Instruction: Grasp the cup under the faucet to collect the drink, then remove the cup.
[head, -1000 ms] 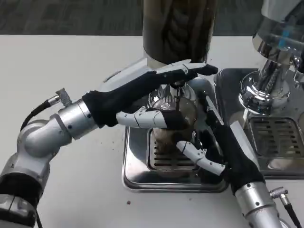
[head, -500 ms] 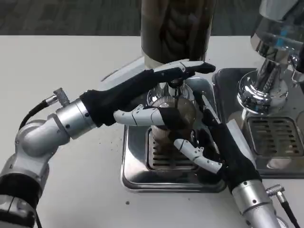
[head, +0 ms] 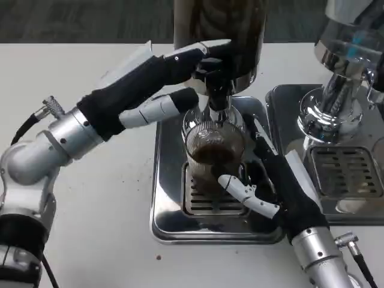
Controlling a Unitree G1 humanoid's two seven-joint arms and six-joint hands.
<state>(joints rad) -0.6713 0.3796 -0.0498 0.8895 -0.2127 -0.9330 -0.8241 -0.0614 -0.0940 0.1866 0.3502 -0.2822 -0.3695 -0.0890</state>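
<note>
While my right hand (head: pixel 273 180) reaches around the ribbed clear glass cup (head: pixel 214 153) from the right side, its white fingers (head: pixel 246 195) curl across the front of the glass near its base, but that hand is not yet closed on the cup. The cup stands upright on the slotted grate of the shiny steel drip tray (head: pixel 165 204), directly under the dark faucet spout (head: pixel 216 99) of the tall brown-filled drink dispenser (head: pixel 219 27), and it holds dark brown liquid (roughly half full, as far as I can judge through the ribbing). My left hand (head: pixel 165 81) is raised above and to the left of the cup, its upper fingers (head: pixel 201 51) stretched to the tap at the top of the faucet, touching it; a lower finger points toward the spout just above the cup's rim. Whether those fingers actually grip the tap I cannot tell. To the right sits a second chrome dispenser (head: pixel 342 78) over its own steel drip tray (head: pixel 351 174). Everything rests on the white table (head: pixel 90 210).
</note>
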